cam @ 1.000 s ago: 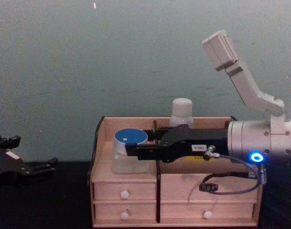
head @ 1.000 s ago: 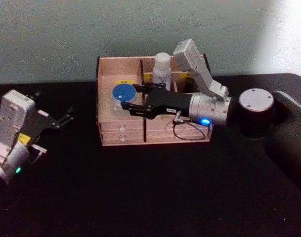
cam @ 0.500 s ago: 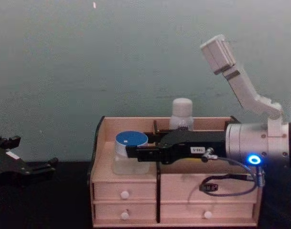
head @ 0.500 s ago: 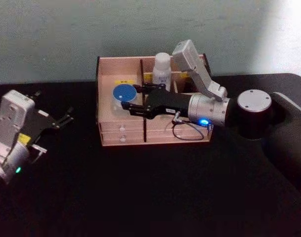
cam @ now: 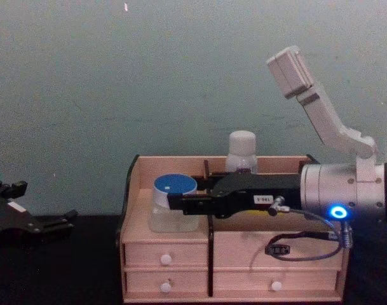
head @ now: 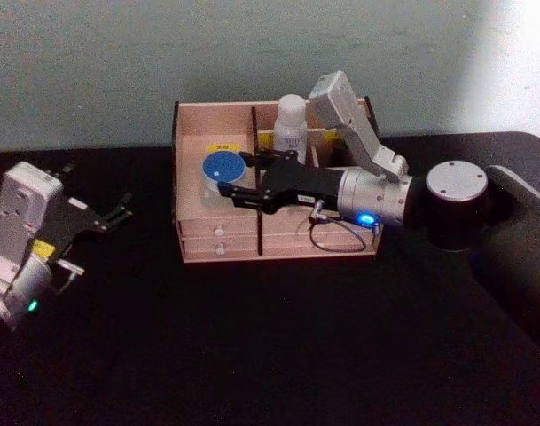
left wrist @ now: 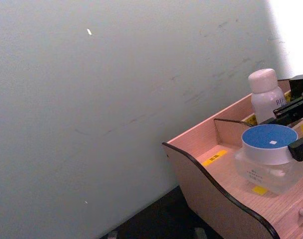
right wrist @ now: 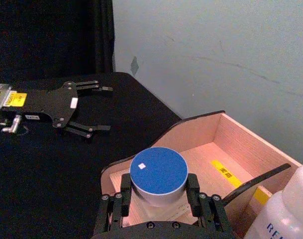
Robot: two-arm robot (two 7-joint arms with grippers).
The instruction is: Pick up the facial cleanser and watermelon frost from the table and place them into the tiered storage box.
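Right now, from the head view, the tiered storage box [head: 276, 191] sits at the back of the black table [head: 278, 355], against the pale wall. The right gripper [head: 237, 184] reaches across the box's front from its right side, its fingers closed around a clear jar with a blue lid [head: 220, 169]. That jar stands in the box's left compartment, on the step above the drawers. A white bottle [head: 291, 130] stands upright in the compartment behind the dark centre divider. The left gripper [head: 121, 212] hovers well to the left of the box, fingers spread open and holding nothing.

From the left wrist view, the jar [left wrist: 268, 157] rests on the box's [left wrist: 216, 194] wooden floor beside a yellow label, with the white bottle [left wrist: 265, 94] behind it past a partition.

From the right wrist view, the black fingers [right wrist: 125, 195] press on both sides of the jar [right wrist: 158, 174] just under its lid. The left gripper [right wrist: 94, 108] shows well beyond the box's curved side wall, over the table, open.

From the chest view, the right gripper [cam: 180, 202] lies level across the box [cam: 231, 260] above the white-knobbed drawers, clamped on the jar [cam: 173, 203], whose base is down on the shelf. The bottle's [cam: 241, 151] cap rises above the back wall. The left gripper [cam: 56, 222] hangs far off the box's left side.
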